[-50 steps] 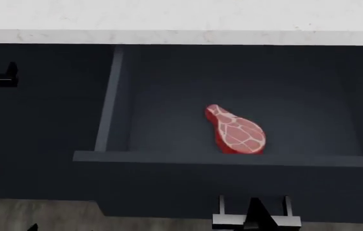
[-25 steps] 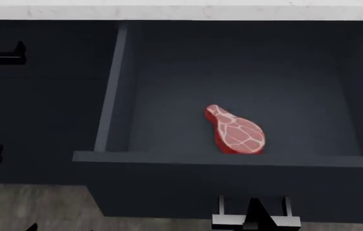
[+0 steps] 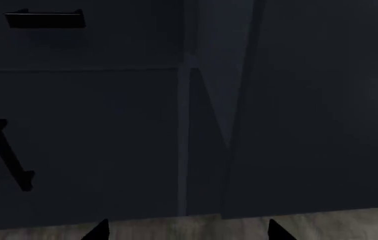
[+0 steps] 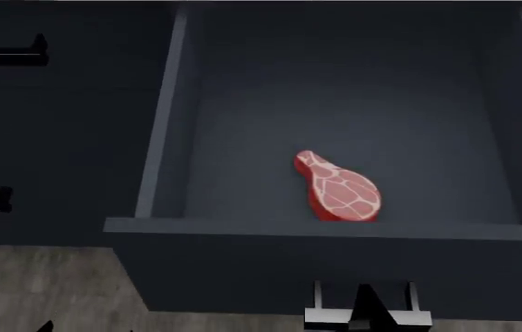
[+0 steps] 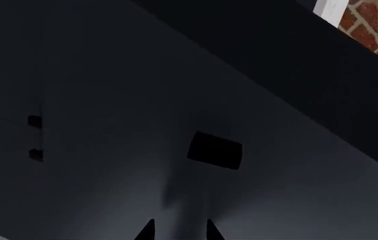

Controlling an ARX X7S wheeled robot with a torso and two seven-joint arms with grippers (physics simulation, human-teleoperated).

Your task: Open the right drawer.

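The right hand sits at the lower edge of the head view, just in front of the right drawer. Its dark fingers close around the drawer's bar handle, which stands off the front panel on two pale posts. In the right wrist view only two black fingertips show, close together against the dark drawer front; the end of the handle appears as a black block just beyond them.

The right drawer is pulled far out. Its grey box lies open to the head camera, and a raw red steak with white marbling rests on the drawer floor near the front wall.

The left hand hangs low near the grey floor, its two fingertips set well apart and gripping nothing. Beyond it are the twin drawer handle and the upright cabinet door handles.
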